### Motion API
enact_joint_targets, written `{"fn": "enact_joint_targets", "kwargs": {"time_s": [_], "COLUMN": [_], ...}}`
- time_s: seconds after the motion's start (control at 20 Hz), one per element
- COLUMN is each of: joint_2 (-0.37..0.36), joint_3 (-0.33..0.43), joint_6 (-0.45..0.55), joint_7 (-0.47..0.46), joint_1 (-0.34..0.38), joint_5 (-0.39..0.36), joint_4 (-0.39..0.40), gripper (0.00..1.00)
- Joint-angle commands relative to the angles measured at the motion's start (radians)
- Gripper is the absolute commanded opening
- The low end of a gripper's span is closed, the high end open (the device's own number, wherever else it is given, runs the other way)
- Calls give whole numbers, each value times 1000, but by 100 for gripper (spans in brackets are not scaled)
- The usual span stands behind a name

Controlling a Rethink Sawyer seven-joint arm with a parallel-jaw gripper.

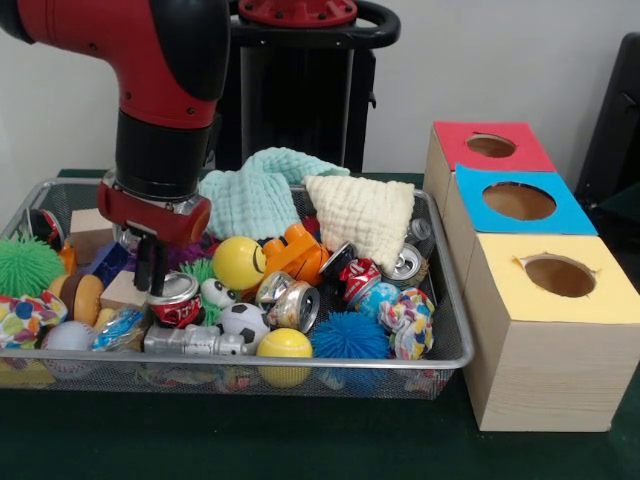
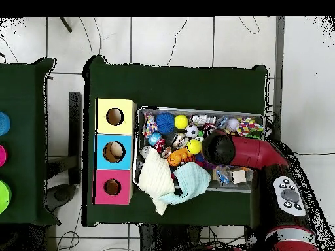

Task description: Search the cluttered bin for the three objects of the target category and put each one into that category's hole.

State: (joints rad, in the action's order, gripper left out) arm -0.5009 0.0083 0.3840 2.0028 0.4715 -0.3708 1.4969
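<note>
My gripper [image 1: 152, 283] reaches down into the left part of the wire bin [image 1: 440, 300], right at the left rim of a crushed red can [image 1: 176, 302]. The frames do not show whether it holds the can. More crushed cans lie nearby: a silver one [image 1: 291, 300], a red and white one [image 1: 357, 276], another silver one [image 1: 406, 262] and a flattened one [image 1: 195, 341]. In the overhead view the arm [image 2: 242, 151] covers the gripper. Three boxes with holes stand beside the bin: red [image 1: 490, 146], blue [image 1: 518, 201], yellow [image 1: 560, 276].
The bin is crowded with balls, among them a yellow one [image 1: 238, 262], a blue spiky one [image 1: 348, 336] and a green spiky one [image 1: 25, 264]. Wooden blocks [image 1: 88, 232] and two cloths, mint [image 1: 255, 190] and cream [image 1: 365, 212], lie at the back. From above, the boxes [image 2: 113, 151] line the bin's left side.
</note>
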Motion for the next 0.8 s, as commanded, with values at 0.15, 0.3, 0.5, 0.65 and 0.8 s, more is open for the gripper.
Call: {"fn": "enact_joint_targets", "kwargs": {"time_s": [0.15,0.3,0.5,0.65,0.8], "joint_2": [76,75,52,-2,-76], "joint_3": [108,105,88,102,62], "joint_6": [-43,-40,-4,-14,109], "joint_7": [23,25,31,18,-60], "joint_1": [4,1,-12,3,-12], "joint_5": [-5,-5,3,1,-27], "joint_4": [9,11,13,56,85], "gripper": [0,0,0,0,0]}}
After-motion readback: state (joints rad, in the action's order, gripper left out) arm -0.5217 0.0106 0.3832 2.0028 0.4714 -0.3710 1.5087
